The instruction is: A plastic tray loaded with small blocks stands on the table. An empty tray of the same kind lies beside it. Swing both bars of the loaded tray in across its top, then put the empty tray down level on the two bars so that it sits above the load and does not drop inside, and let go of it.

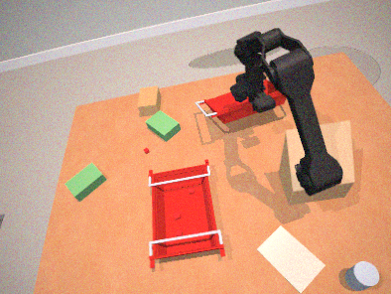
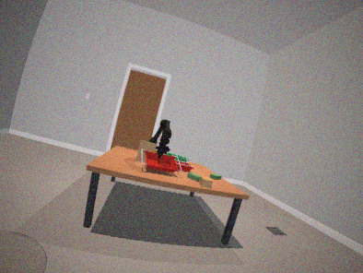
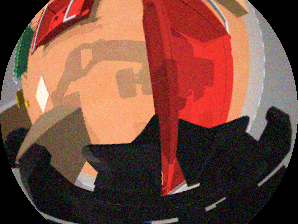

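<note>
The loaded red tray (image 1: 155, 214) stands at the left of the top view, small red blocks inside. Its far white bar (image 1: 180, 180) and near white bar (image 1: 186, 237) both lie across its top. My gripper (image 1: 256, 104) (image 3: 159, 117) is shut on one long side wall of the empty red tray (image 1: 229, 111) (image 2: 153, 163) (image 3: 215, 75). That tray hangs a little above the table, its shadow apart from it, and looks somewhat tilted. Its left bar (image 1: 200, 108) sticks out past the end; the other end is partly behind the arm.
A large tan box (image 1: 341, 149) stands close right of the held tray. Green blocks (image 1: 163, 123) (image 1: 84, 180), a tan block (image 1: 149, 99) and a tiny red cube (image 1: 146, 150) lie left. A white sheet (image 1: 290, 258) and a grey cylinder (image 1: 366, 274) are near the front right.
</note>
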You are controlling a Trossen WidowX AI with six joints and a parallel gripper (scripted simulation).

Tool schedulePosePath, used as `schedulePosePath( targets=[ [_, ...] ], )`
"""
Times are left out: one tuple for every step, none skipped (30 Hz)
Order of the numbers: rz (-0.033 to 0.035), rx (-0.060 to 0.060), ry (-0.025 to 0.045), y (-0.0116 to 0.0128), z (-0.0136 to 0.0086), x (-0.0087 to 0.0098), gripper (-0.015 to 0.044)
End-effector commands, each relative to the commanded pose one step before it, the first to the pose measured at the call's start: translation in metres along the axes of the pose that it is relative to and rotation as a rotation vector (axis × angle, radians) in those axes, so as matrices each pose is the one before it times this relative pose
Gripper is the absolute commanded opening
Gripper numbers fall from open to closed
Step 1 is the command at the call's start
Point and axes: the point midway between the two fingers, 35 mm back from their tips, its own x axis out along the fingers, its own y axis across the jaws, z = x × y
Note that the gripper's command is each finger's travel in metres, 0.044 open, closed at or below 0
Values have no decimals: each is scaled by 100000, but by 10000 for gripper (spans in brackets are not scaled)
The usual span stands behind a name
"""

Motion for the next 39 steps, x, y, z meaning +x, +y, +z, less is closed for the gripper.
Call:
schedulePosePath(
  targets=[
    [-3736,-703,275,-1193,-19,-2682,0],
    [-10,2,5,-126,6,-466,0],
    [-9,2,5,-116,5,-467,0],
    [-9,2,5,-107,4,-469,0],
    [-8,3,5,-98,4,-471,0],
    [-7,3,5,-88,3,-472,0],
    [-6,3,4,-79,2,-473,0],
    [-5,3,4,-70,1,-474,0],
    [-4,3,4,-60,1,-475,0],
    [-3,3,4,-51,0,-476,0],
    [-2,3,4,-42,-1,-476,0],
    [-1,3,4,-32,-2,-476,0],
    [0,3,3,-19,-2,-391,0],
    [0,2,2,-9,-1,-236,0],
    [0,1,1,-2,0,-79,0],
    [0,0,0,0,0,0,0],
    [0,0,0,0,0,0,0],
    [0,0,0,0,0,0,0],
    [0,0,0,0,0,0,0],
    [0,0,0,0,0,0,0],
    [0,0,0,0,0,0,0],
    [0,0,0,0,0,0,0],
    [0,0,0,0,0,0,0],
    [0,0,0,0,0,0,0],
    [0,0,0,0,0,0,0],
    [0,0,0,0,0,0,0],
    [0,0,0,0,0,0,0],
    [0,0,0,0,0,0,0],
    [0,0,0,0,0,0,0],
    [0,0,0,0,0,0,0],
    [0,0,0,0,0,0,0],
    [0,0,0,0,0,0,0],
    [0,0,0,0,0,0,0],
    [0,0,0,0,0,0,0],
    [0,0,0,0,0,0,0],
    [0,0,0,0,0,0,0],
    [0,0,0,0,0,0,0],
    [0,0,0,0,0,0,0],
    [0,0,0,0,0,0,0]
  ],
)
